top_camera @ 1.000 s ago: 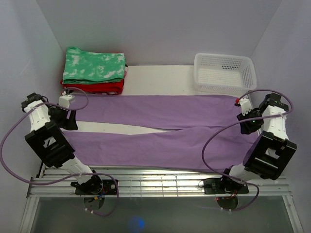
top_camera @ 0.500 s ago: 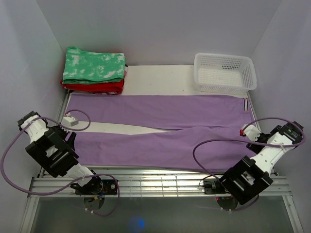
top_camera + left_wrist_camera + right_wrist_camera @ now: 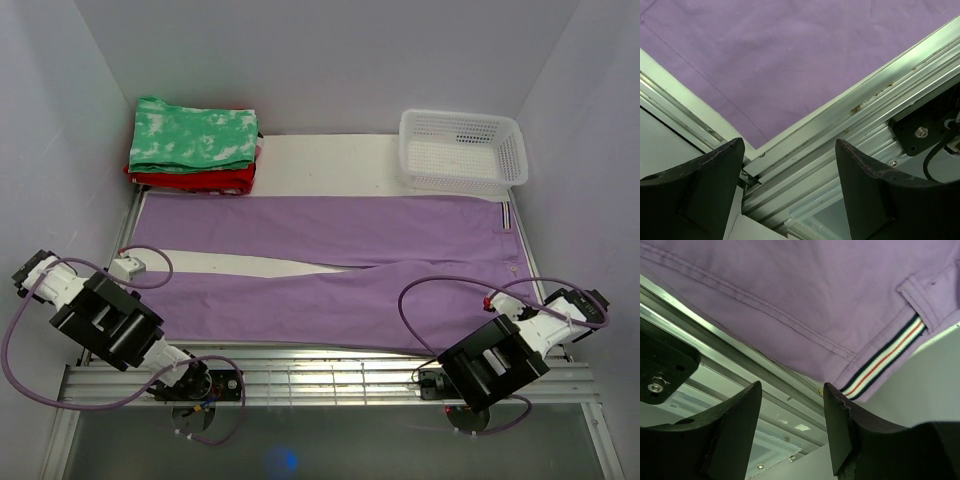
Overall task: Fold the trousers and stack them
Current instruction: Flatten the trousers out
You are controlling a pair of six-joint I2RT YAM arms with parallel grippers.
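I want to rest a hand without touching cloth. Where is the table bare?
Bare table shows along the far edge, between the folded stack and the white basket. A thin wedge lies at the left between the legs of the trousers. Elsewhere they cover nearly everything.

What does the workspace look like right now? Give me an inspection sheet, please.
Surface: white table, mostly covered.
Job's things: trousers spread flat, unfolded, legs pointing left.
Clutter: green garment on red garment, far left; basket empty, far right.
End effectors: left end effector and right end effector open, empty, over near rail.
Cables: purple cables loop off both arms.
Surroundings: white walls.
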